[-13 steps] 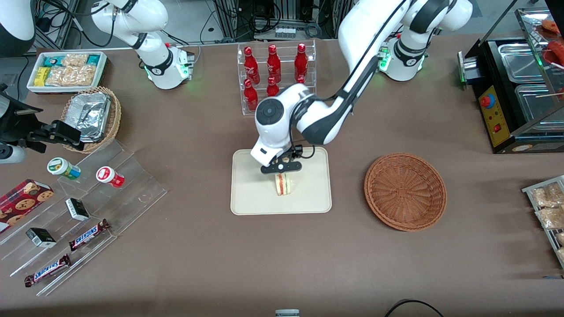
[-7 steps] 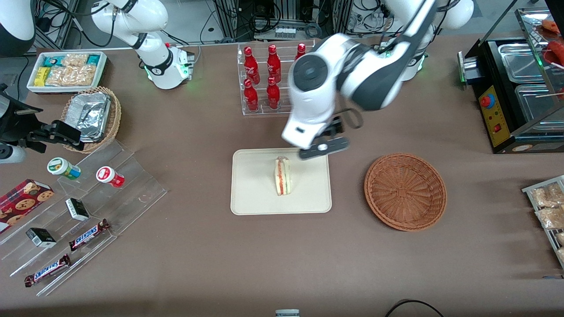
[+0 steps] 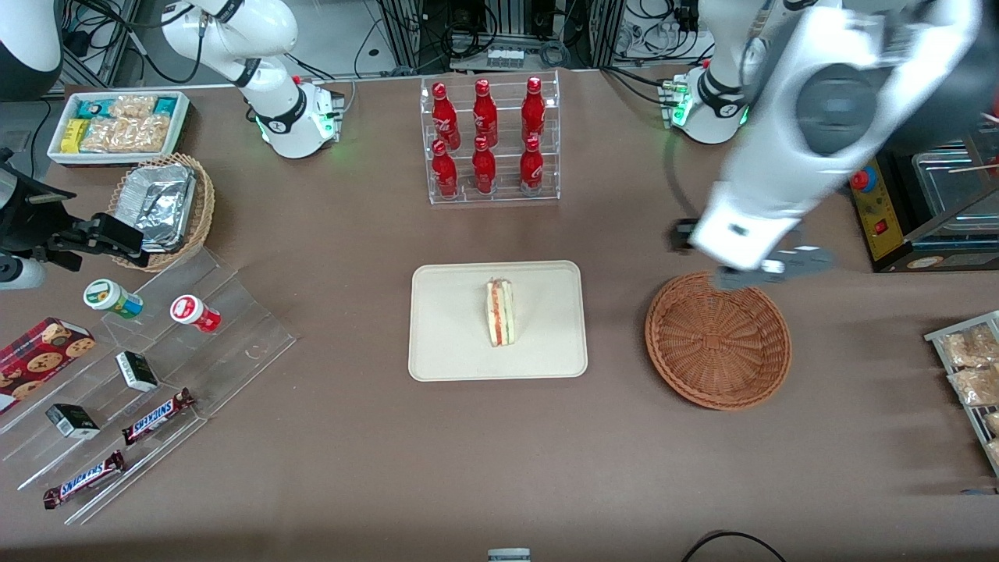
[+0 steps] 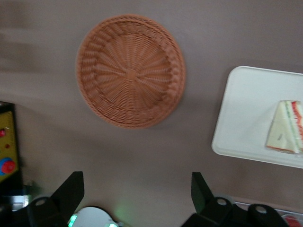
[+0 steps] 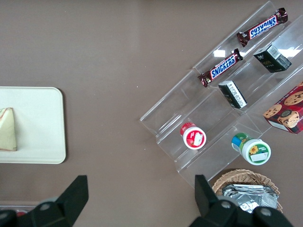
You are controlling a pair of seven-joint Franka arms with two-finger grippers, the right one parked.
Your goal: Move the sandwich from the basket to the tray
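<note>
The sandwich (image 3: 499, 312), a pale wedge with red and green layers, stands on its edge near the middle of the cream tray (image 3: 445, 343). It also shows in the left wrist view as the sandwich (image 4: 286, 127) on the tray (image 4: 246, 109). The reddish-brown basket (image 3: 718, 339) sits empty beside the tray, toward the working arm's end of the table. My gripper (image 3: 769, 269) hangs high above the basket's rim, on the side farther from the front camera. It is open, and its fingers (image 4: 71, 189) are spread wide with nothing between them.
A clear rack of red bottles (image 3: 488, 140) stands farther from the front camera than the tray. A black warming case (image 3: 913, 156) sits near the working arm. Acrylic steps with snacks (image 3: 156, 351) and a tan basket of foil containers (image 3: 164, 207) lie toward the parked arm's end.
The gripper let go of the sandwich on the tray, rose, and swung away toward the working arm's end, now above the basket's rim. The sandwich stays on the tray.
</note>
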